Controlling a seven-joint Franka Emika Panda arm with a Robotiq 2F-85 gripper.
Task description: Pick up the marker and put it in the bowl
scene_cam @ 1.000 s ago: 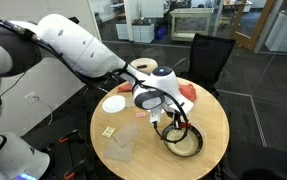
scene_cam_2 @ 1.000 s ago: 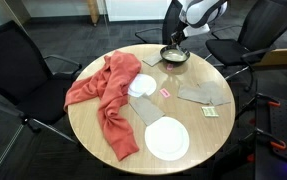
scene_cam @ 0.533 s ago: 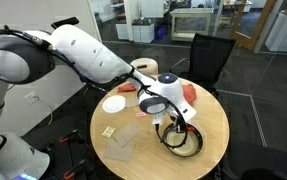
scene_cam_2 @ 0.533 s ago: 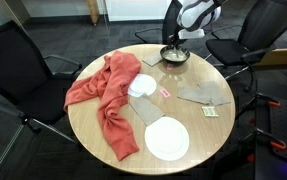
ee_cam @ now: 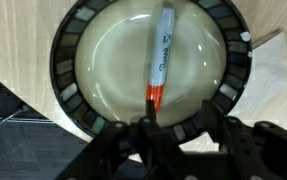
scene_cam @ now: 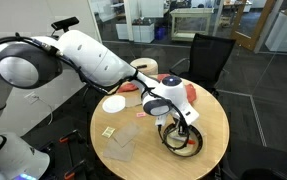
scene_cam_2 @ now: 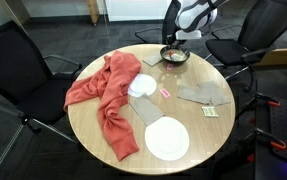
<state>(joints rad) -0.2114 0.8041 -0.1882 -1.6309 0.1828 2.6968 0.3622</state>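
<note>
Near the edge of the round wooden counter (scene_cam_2: 218, 135), the white marker with a red cap (ee_cam: 159, 58) lies in the cream bowl with a dark patterned rim (ee_cam: 65, 90).
From where I stand the marker rests loose across the bowl's bottom, free of the jaws, which are spread apart and empty, low over the rim. The risk I see is a sideways or tilted pull-away: a finger catching that rim could shove or tip the bowl, spilling the marker or sending everything off the edge.
</note>
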